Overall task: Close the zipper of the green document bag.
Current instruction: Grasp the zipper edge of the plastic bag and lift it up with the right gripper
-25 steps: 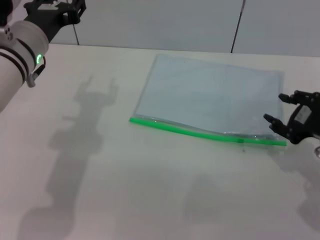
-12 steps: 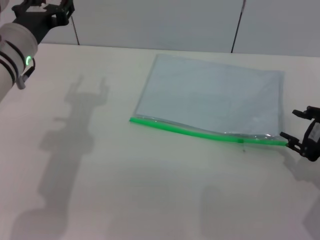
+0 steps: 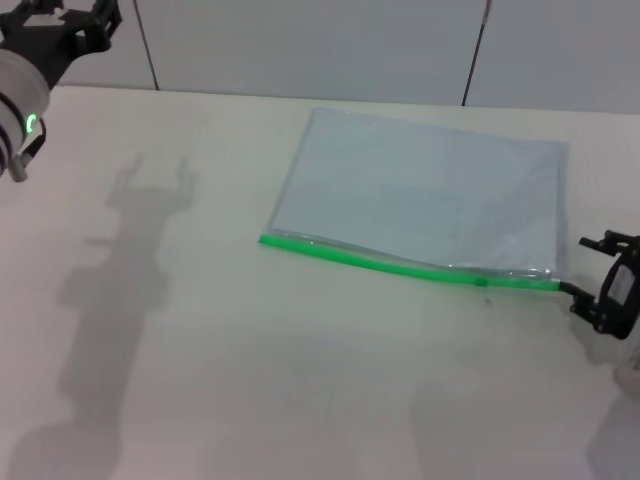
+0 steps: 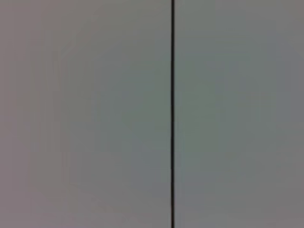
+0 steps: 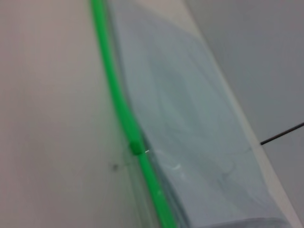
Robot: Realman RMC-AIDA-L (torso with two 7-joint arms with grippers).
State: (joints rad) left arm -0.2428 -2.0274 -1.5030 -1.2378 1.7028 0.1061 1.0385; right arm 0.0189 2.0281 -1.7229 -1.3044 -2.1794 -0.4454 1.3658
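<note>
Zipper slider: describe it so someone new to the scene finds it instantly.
On the white table lies the green document bag, a flat translucent pouch. Along its near long edge runs the zipper, a bright green strip. The slider is the small green block on that strip, toward the right claw end.

Zipper (image 5: 118, 102) with slider (image 5: 136, 147) edging bag (image 5: 190, 123)

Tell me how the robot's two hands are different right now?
The left hand is raised at the table's far left corner, well away from the translucent grey-blue plastic bag; the right hand sits low beside the end of its bright green zipper strip. Both are black.
</note>
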